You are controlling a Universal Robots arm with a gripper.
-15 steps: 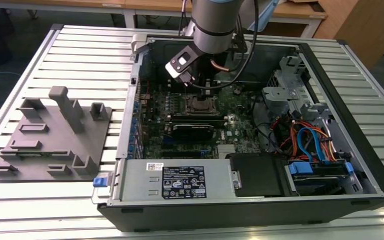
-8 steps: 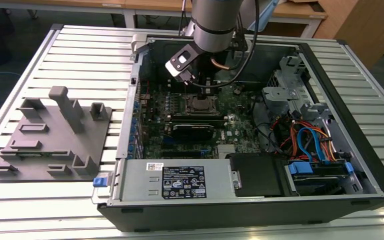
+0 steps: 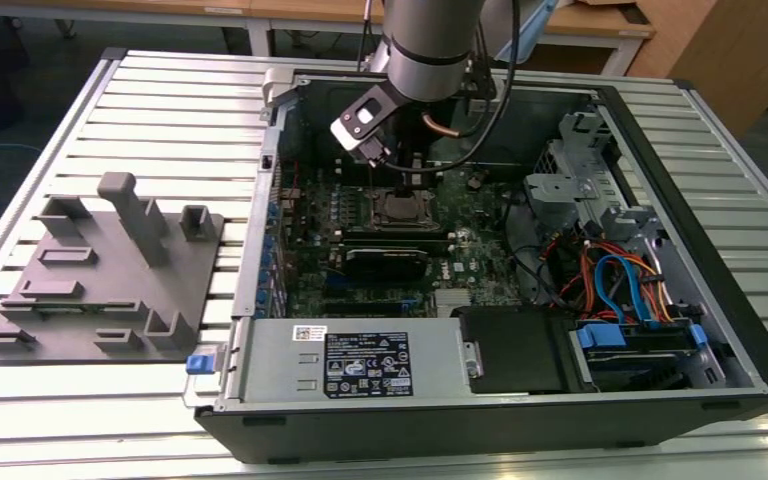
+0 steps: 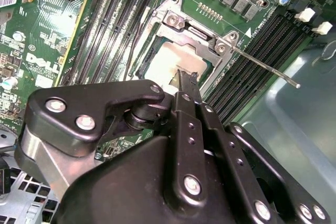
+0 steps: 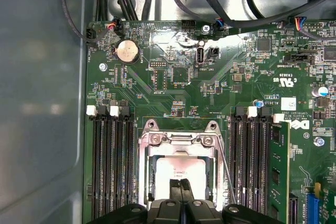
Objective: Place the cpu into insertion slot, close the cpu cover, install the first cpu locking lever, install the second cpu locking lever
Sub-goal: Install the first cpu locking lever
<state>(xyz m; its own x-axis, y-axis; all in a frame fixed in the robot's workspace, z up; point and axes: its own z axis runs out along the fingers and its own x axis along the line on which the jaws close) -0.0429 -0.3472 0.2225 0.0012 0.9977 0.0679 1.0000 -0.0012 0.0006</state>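
Gripper (image 5: pixel 180 184) tips together over flat pale sq cpu (image 5: pixel 181 167).

- cpu (image 5: pixel 176 169): one edge hid behind gripper (image 5: pixel 181 190) tips, both wrist views.
- insertion slot (image 4: pixel 139 67): contacts covered by cpu & cpu cover (image 4: pixel 197 31).
- gripper: body cut by pic edge, first wrist view.
- locking lever (image 4: pixel 265 69): inner end hid under cpu cover.
- exterior view: insertion slot too small to tell cpu from cpu cover; arm (image 3: pixel 427 45) cut at pic edge.
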